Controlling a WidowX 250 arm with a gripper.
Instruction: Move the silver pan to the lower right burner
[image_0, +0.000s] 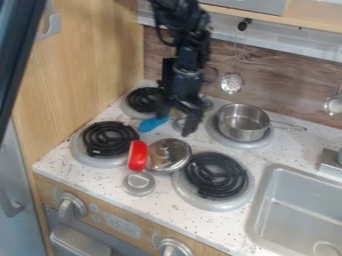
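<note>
The silver pan (244, 122) sits on the upper right burner (247, 144), handle toward three o'clock. From the pan, the gripper (177, 122) hangs at nine o'clock, fingers apart, near a blue object (153, 124); the lower right burner (215, 176) lies at seven, the sink (300, 210) at five.

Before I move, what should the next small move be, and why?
I'd ease the open gripper toward the view's right until it is over the silver pan. The pan sits on the upper right burner, and the gripper hangs left of it, near the blue utensil; the lower right burner holds no pan.
</note>
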